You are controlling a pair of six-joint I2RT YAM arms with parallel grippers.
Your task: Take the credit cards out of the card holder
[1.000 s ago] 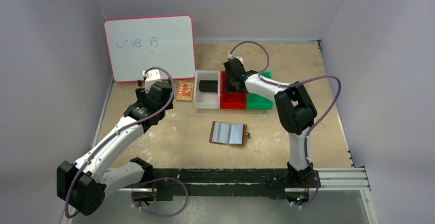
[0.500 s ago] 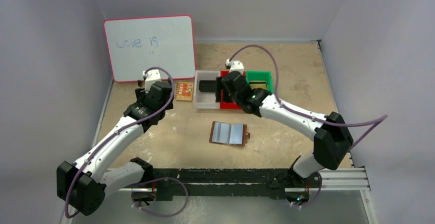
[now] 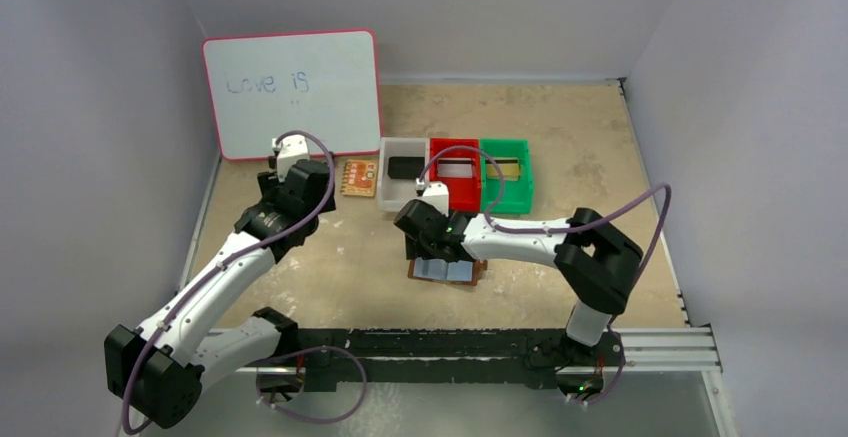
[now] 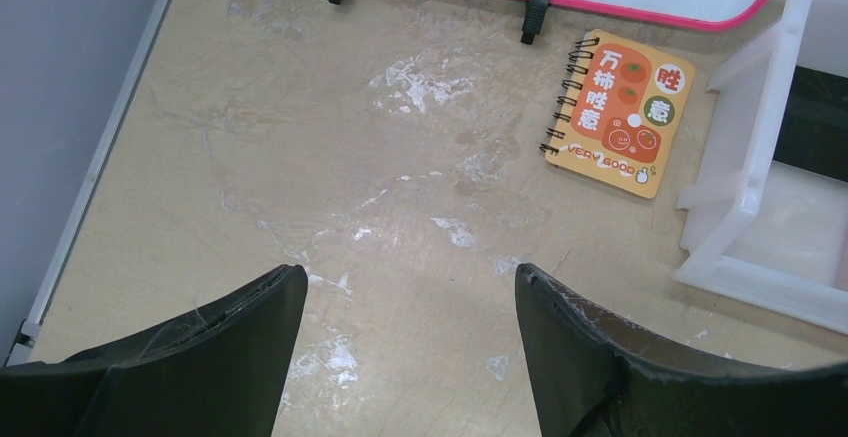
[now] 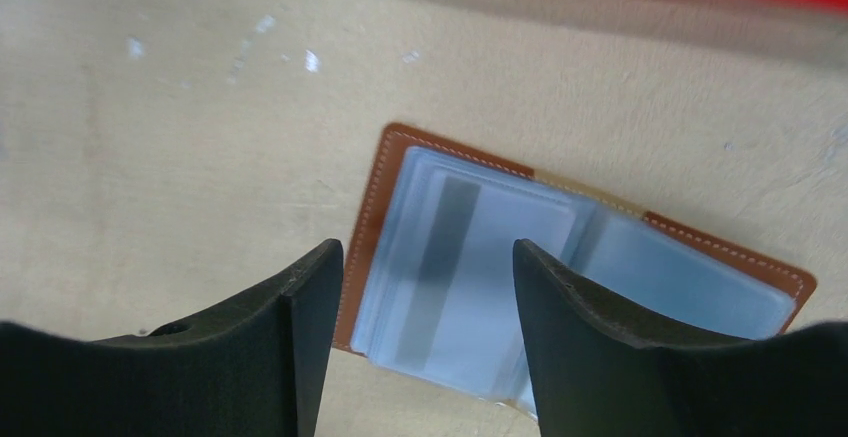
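My right claw (image 5: 422, 250) hangs, jaws apart, over the open holder (image 5: 660, 267), a striped card (image 5: 480, 292) in one pocket; my left claw (image 4: 410, 282) gapes too.

We read this as a robotics lab cell: plain pale walls (image 3: 90, 107) box in a beige table (image 3: 580, 137), with left arm (image 3: 215, 282) and right arm (image 3: 520, 239) bolted to a metal rail (image 3: 660, 345) at the near edge. We also see a whiteboard (image 3: 290, 92) and coloured plastic bins (image 3: 506, 204).

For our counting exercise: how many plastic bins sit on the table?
3, in one row: white bin left, red bin middle, green bin right. None seems hidden.
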